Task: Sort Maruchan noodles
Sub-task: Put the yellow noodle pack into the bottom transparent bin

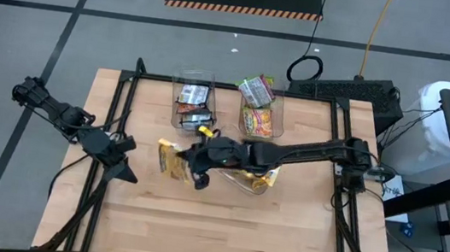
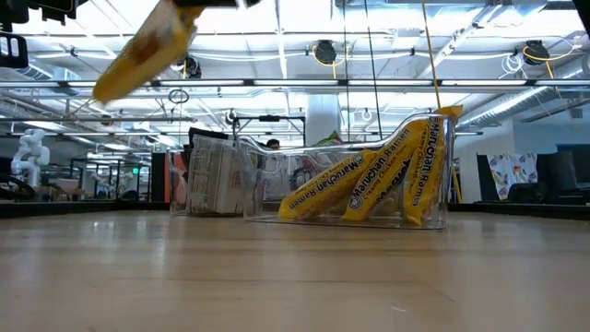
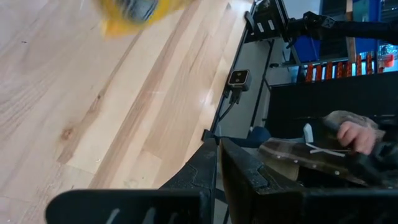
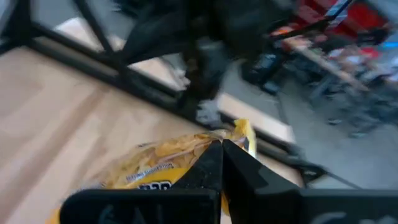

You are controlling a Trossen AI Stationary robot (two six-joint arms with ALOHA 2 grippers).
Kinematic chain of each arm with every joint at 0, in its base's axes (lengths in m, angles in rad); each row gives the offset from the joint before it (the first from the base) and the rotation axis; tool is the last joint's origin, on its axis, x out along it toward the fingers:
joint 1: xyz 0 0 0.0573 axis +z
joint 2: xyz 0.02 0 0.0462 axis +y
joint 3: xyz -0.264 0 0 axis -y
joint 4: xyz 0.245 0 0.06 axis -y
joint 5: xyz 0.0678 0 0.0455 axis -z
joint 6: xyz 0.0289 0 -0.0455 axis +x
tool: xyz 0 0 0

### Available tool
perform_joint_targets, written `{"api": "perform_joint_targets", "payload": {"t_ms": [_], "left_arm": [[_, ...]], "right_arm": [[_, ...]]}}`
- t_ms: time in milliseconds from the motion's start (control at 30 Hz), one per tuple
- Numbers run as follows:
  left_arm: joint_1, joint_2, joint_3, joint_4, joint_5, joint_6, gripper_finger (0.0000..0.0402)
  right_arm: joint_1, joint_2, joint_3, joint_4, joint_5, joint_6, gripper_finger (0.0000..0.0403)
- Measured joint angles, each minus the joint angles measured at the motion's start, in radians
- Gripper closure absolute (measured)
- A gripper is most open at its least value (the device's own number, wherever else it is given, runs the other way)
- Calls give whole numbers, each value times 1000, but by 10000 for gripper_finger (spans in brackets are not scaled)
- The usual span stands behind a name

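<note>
A yellow Maruchan packet (image 1: pixel 171 161) hangs in my right gripper (image 1: pixel 197 176) above the table's middle. The low view shows this packet (image 2: pixel 147 51) high in the air and tilted, and it fills the foreground of the right wrist view (image 4: pixel 161 163). More yellow packets (image 2: pixel 369 184) stand leaning inside a clear bin (image 1: pixel 254 181) just right of the gripper. Dark packets (image 1: pixel 192 96) fill a far bin, and green and orange packets (image 1: pixel 259 104) fill another. My left gripper (image 1: pixel 123 168) is shut and waits over the table's left part, touching nothing. My right gripper is shut on the yellow packet, pinched between the two fingers at its edge (image 4: pixel 214 144), near one end. The fingers point down and toward the table's left. The packet is lifted clear of the table and tilted, reaching leftward from the fingers.
The three clear bins sit in the table's far middle part. A black frame rail (image 1: pixel 118 121) runs along the left side and another (image 1: pixel 343 158) along the right. Bare wood (image 1: pixel 229 230) fills the near half. A person's hand (image 3: pixel 354 134) shows beyond the table.
</note>
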Motion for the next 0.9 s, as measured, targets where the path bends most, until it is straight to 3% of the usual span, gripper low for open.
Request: {"api": "perform_joint_targets", "payload": {"t_ms": [333,600,900], "left_arm": [[0,0,0,0,0,-1,376],[0,0,0,1,-3,-2,376],[0,0,0,1,-16,-5,376]], "right_arm": [[-1,-116,0,-224,259,-14,403],[-4,-145,0,-377,425,108,403],[-5,-146,0,-511,523,256,403]]}}
